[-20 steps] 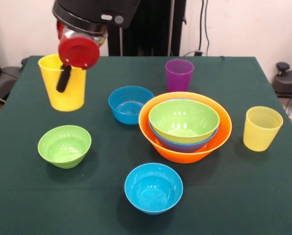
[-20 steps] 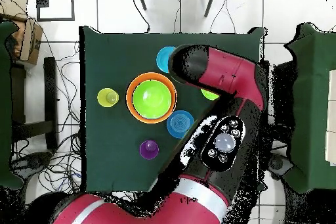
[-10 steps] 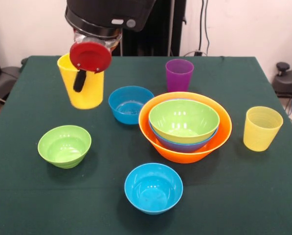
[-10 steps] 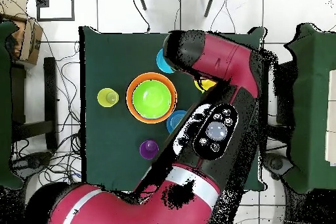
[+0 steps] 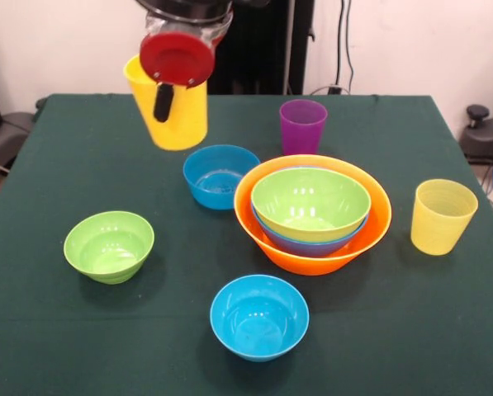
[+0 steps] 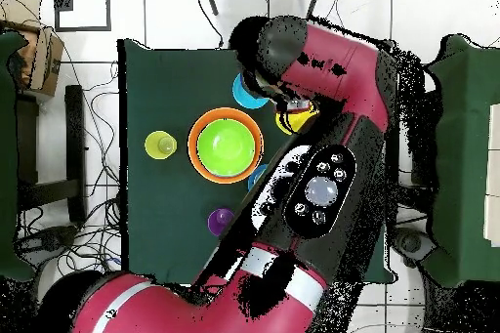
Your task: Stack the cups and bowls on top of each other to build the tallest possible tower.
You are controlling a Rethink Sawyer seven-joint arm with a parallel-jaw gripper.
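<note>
Gripper up high now, clamped on the opaque yellow cup by its rim, one dark finger running down the outer wall below the round red disc of the wrist. Compared with a second ago the cup has travelled clearly to the picture's right in the front view and risen with it, from over the far left corner of the table to a spot above and just left of the far small blue bowl. It hangs in the air, tilted a little, touching nothing below.

Everything else sits where it did. The tower is three deep: the big orange bowl as base, the large blue bowl showing only as a rim inside it, the medium green bowl on top (all glossy, catching the lights). The purple cup stands upright just behind the tower, and the ribbed pale yellow cup, translucent and tapered, stands apart to the right. The small green bowl rests at front left and the second small blue bowl nearest the camera, both on the dark green cloth of the table.

Overhead, the red and black arm covers most of the table's right side.
</note>
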